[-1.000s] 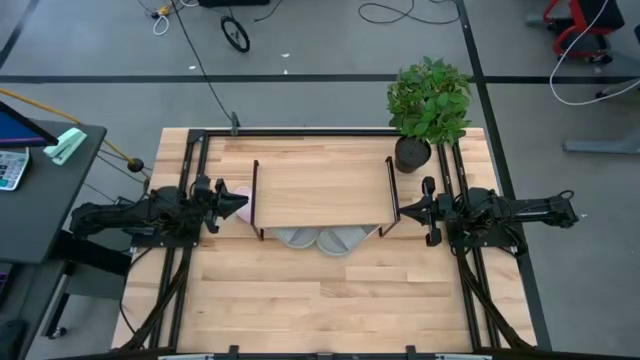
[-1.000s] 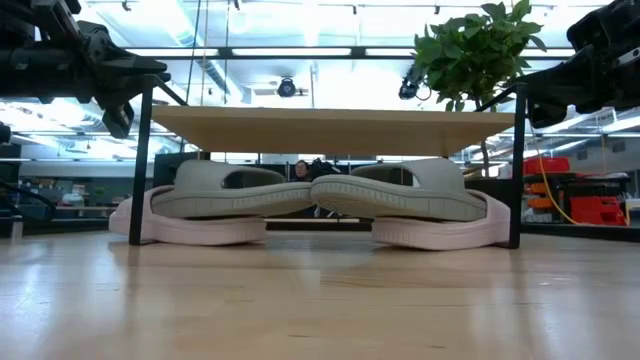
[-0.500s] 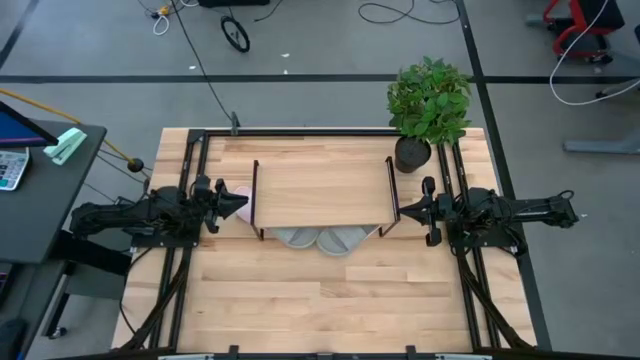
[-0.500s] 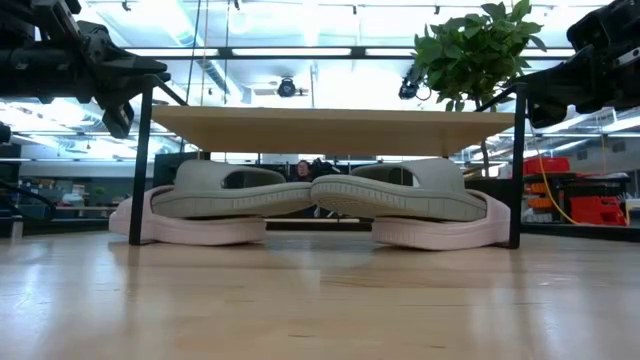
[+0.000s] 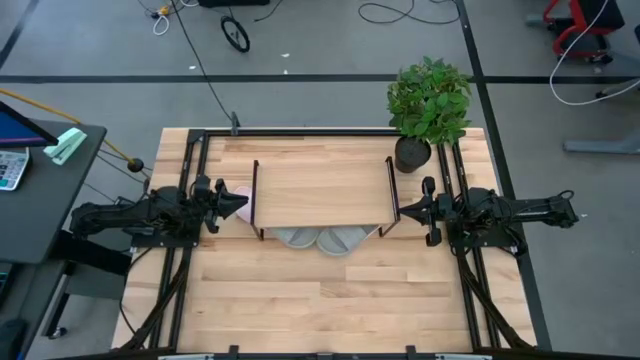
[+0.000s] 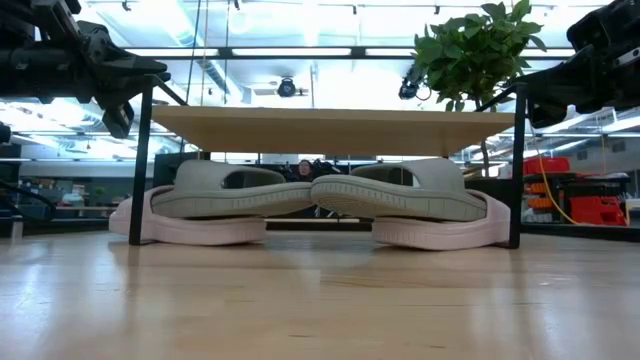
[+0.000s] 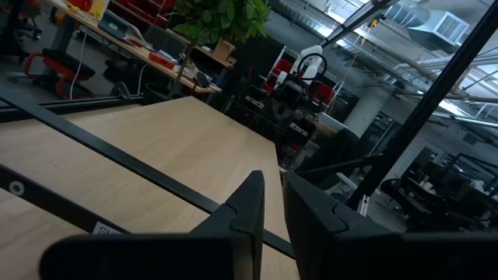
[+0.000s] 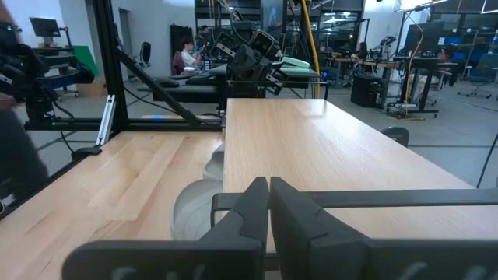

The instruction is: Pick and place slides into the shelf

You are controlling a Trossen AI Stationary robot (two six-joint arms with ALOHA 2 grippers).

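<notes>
High view: shelf [image 5: 320, 190] board hides most of slides [image 5: 322, 239]; left gripper [image 5: 240, 201], right gripper [image 5: 398, 209] closed, empty.

My left arm lies stretched out level along the left side of the table, reaching inward, with my left claw [image 5: 237, 201] held up off the table and its fingers [image 7: 247, 204] drawn almost together, a thin gap between them. My right arm mirrors it from the right side, my right claw [image 5: 402, 209] raised too, its fingers [image 8: 250, 198] pressed together, holding nothing.
</notes>
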